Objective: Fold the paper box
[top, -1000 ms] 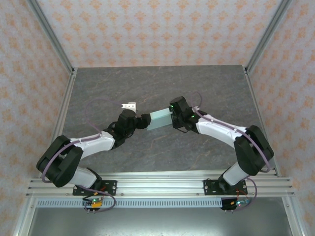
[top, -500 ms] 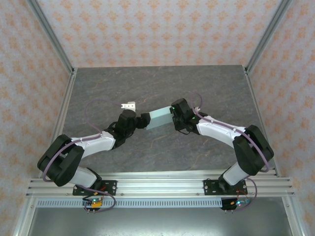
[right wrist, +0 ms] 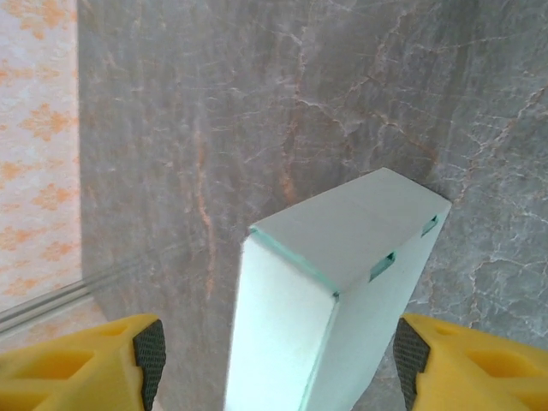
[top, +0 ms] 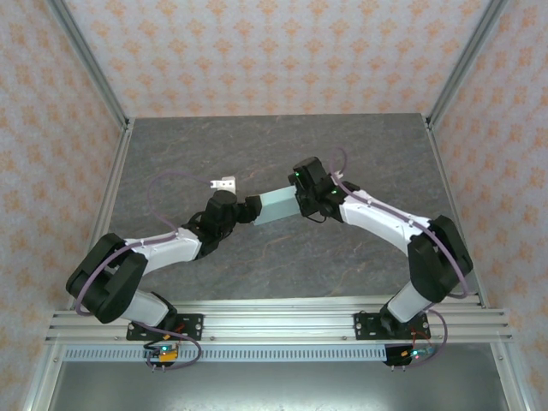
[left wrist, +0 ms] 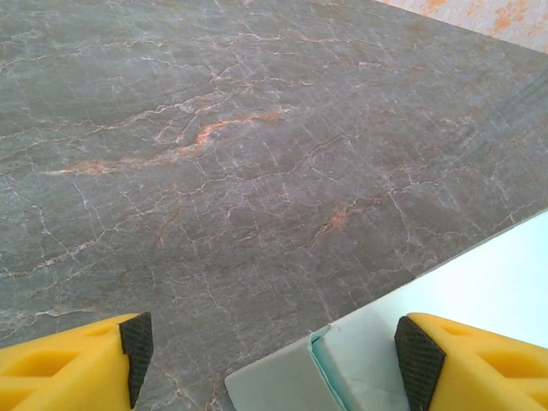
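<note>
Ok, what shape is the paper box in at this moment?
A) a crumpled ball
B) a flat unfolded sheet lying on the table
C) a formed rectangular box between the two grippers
C: in the right wrist view the paper box has distinct faces meeting at folded edges. It sits within the open right gripper, and one corner also lies within the open left gripper.

left tool (top: 249, 211) and right tool (top: 299, 199) face to face, jaws wide apart
</note>
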### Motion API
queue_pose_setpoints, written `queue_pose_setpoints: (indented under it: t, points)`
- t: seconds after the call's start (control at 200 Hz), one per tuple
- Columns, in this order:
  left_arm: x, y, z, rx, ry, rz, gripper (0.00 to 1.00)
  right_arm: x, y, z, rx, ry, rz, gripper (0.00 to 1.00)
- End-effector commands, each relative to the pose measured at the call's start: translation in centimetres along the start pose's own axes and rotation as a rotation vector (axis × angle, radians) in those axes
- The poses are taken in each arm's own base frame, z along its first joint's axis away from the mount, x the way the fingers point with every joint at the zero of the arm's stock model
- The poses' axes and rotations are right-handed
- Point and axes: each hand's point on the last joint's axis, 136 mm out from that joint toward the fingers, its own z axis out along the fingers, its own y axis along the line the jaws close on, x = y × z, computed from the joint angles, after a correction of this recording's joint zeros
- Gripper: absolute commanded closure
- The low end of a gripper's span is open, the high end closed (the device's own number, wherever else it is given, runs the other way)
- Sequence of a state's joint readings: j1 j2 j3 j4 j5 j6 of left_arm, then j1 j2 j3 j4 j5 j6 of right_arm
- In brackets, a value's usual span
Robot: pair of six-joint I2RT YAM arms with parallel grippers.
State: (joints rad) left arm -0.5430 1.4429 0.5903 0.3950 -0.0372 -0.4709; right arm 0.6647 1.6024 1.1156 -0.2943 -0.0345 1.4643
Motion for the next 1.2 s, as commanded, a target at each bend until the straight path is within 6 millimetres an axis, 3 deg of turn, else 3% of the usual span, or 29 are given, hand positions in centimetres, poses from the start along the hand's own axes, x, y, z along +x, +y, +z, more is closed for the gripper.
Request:
queue_pose_setpoints:
  t: [0.0,0.12,0.23,0.39,0.486,0.681,0.876,0.966,1.051,1.196]
  points:
    - [5.1,3.2,0.0,-0.121,0.211,0.089,0.22,-0.1,-4.5,2.5,0.143,-0.014,-0.007,0.26]
    - [3.0,1.4,-0.6,-0.08,0.208,0.107,0.21,-0.6,-7.7,3.5,0.228,-0.045,-0.016,0.25]
    - [0.4,-0.1,-1.8,-0.038,0.173,0.091,0.19,-0.5,-9.4,4.2,0.272,-0.037,-0.013,0.25]
    - [-4.4,-3.1,-4.3,0.065,0.098,0.055,0.16,-0.2,-9.9,4.5,0.29,-0.027,-0.009,0.24]
    - [-5.1,-3.4,-4.9,0.058,0.109,0.08,0.14,-0.2,-9.5,4.5,0.279,-0.027,-0.01,0.24]
    - [-1.3,-0.9,-3.0,-0.03,0.206,0.115,0.14,-0.1,-9.1,4.3,0.265,-0.02,-0.005,0.23]
    - [5.5,3.5,-0.9,-0.162,0.341,0.079,0.16,0.0,-8.8,3.8,0.254,-0.011,0.005,0.23]
    - [7.8,4.5,-0.7,-0.177,0.386,0.052,0.19,0.0,-8.2,3.5,0.239,-0.007,0.0,0.23]
    - [8.3,4.9,-0.9,-0.187,0.389,0.044,0.19,-0.3,-7.7,3.0,0.223,-0.02,0.002,0.23]
    - [7.4,5.1,-1.4,-0.199,0.349,0.056,0.19,-0.2,-5.8,2.3,0.173,-0.017,-0.014,0.23]
